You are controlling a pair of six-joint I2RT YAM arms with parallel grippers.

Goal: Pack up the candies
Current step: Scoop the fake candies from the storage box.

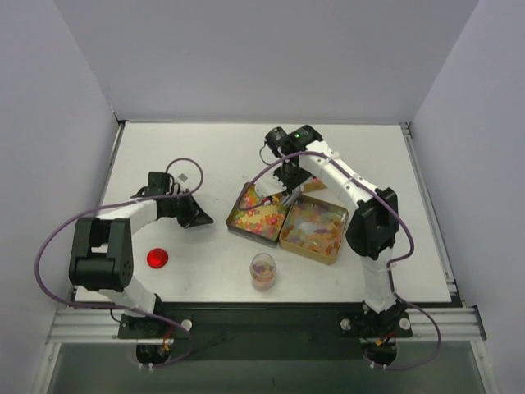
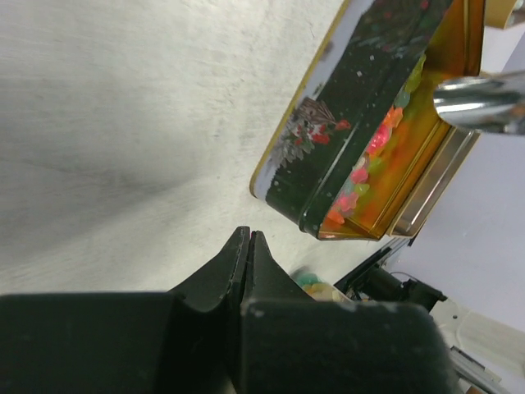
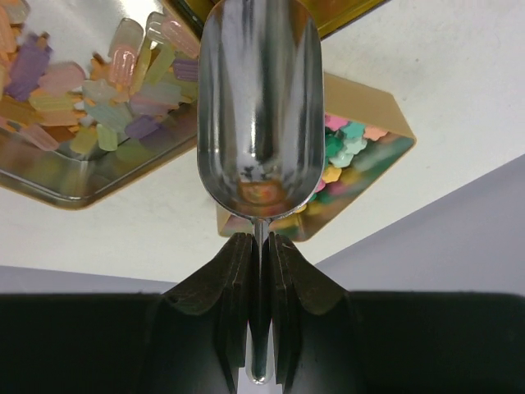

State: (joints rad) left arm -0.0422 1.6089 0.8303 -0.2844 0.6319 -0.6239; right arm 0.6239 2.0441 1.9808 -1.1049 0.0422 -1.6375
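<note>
Right gripper (image 3: 260, 246) clamping metal scoop (image 3: 258, 107) by its handle, candies (image 3: 90, 115) lying in open tins (image 3: 49, 185) beyond the fingers (image 3: 234, 279), under the scoop bowl, left gripper (image 2: 248, 240) sitting closed on nothing, apart from candies.

White table (image 1: 205, 271) — 3 plain pale walls (image 1: 262, 57) around it

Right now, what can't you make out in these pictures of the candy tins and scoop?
Top view: small multicoloured candies, too small to count.
Left wrist view: what looks like the small clear cup, blurred, half hidden behind the shut left hand.
Right wrist view: open gold tin, partly covered by the shiny metal scoop in the right hand.
</note>
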